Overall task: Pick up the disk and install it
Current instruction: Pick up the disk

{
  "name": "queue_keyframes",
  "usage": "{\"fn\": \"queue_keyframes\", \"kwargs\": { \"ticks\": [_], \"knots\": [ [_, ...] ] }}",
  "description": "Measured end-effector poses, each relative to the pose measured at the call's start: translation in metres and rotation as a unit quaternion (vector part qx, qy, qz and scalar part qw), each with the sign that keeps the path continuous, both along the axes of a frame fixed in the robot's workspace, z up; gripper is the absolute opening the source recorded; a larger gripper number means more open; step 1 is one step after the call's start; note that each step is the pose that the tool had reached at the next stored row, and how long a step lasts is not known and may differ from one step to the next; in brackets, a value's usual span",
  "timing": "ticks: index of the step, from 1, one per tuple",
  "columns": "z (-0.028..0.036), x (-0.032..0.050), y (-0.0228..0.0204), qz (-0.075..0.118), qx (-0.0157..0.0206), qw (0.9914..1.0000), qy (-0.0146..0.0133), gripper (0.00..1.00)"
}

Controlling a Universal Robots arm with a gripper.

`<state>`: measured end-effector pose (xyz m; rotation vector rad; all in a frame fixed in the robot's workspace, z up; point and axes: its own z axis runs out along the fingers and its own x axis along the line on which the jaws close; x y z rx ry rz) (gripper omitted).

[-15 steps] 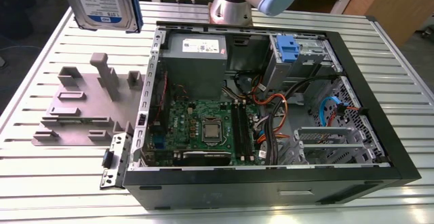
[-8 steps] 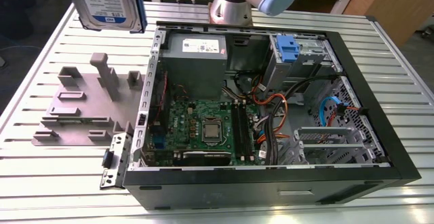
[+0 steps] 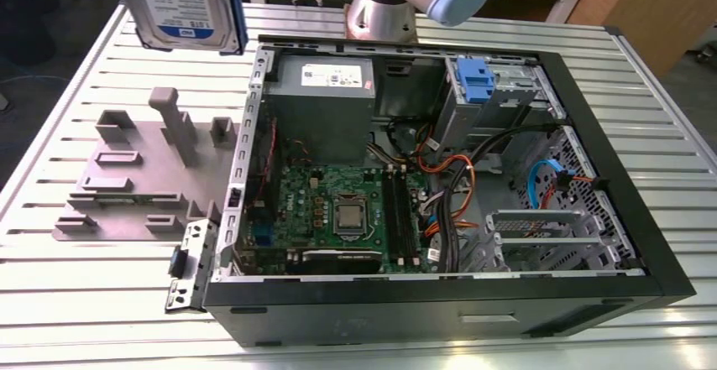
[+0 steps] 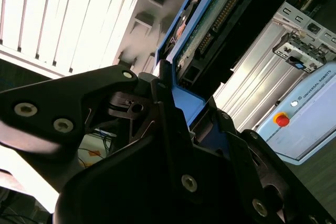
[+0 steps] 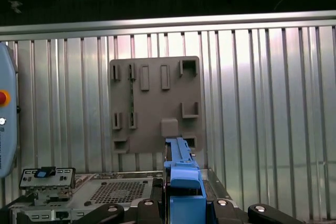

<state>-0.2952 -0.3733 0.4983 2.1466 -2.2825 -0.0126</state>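
Your gripper (image 4: pixel 173 90) is closed on the disk (image 3: pixel 185 5). Its jaws pinch the blue carrier frame (image 5: pixel 184 177) from either side rather than the metal body. That grip looks chosen so that the drive's label face and circuit board (image 4: pixel 218 9) are not squeezed.

In the exterior view the disk hangs upright, high over the slatted metal table (image 3: pixel 101 294), near the far edge at that view's left. It is well above the grey fixture plate (image 3: pixel 134 177) and outside the computer case (image 3: pixel 448 303), and nothing touches it but the gripper.

The fixture plate lies flat just beside the case with its pegs and pockets facing up. In the first wrist view you look straight onto it past the frame's edge.

The case lies on its side with the panel off, so the motherboard (image 3: pixel 336 211), the power supply (image 3: pixel 319 93) and the drive cage with its blue latch (image 3: pixel 473 80) are all open from above. The install has not been made, and the disk is well apart from that cage. I cannot make out for you which slot is meant for it, since cables (image 3: pixel 459 177) cross that corner.
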Motion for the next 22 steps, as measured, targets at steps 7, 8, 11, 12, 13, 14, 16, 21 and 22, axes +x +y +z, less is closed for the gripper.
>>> {"fn": "queue_keyframes", "kwargs": {
  "ticks": [7, 8, 11, 12, 13, 14, 16, 21, 22],
  "knots": [
    [-0.0001, 0.0033, 0.0, 0.0, 0.0, 1.0, 0.0, 0.36],
    [0.0, 0.0042, 0.0, 0.0, 0.0, 1.0, -0.0001, 0.36],
    [0.0, 0.0083, 0.0, 0.0, 0.0, 1.0, 0.0, 0.36],
    [0.0, 0.0095, 0.0, 0.0, 0.0, 1.0, 0.0, 0.36],
    [0.0, 0.0105, 0.0, 0.0, 0.0, 1.0, 0.0, 0.36],
    [0.0, 0.0114, 0.0, 0.0, 0.0, 1.0, 0.0, 0.36],
    [0.0, 0.0129, 0.0, 0.0, 0.0, 1.0, 0.0, 0.36],
    [0.0, 0.016, 0.0, 0.0, 0.0, 1.0, 0.0, 0.36],
    [0.0, 0.0164, 0.0, 0.0, 0.0, 1.0, 0.0, 0.36]
  ]
}}
